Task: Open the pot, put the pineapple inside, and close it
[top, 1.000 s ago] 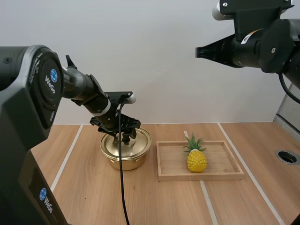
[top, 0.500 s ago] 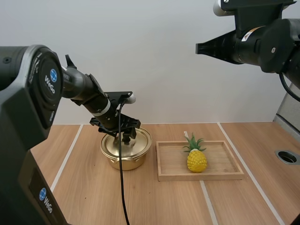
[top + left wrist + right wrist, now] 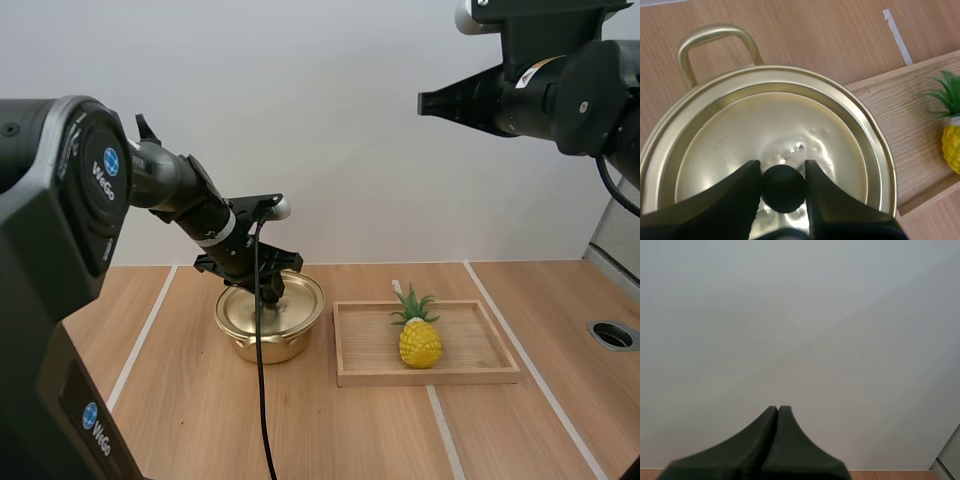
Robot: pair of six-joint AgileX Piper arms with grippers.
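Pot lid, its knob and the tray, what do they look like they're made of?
Lid: thin metal, gold-coloured and polished; it mirrors light and shows small dimples near the centre. Knob: black and matte, probably plastic, though the look leaves that open. Tray: pale wood, seemingly unvarnished, with visible grain.
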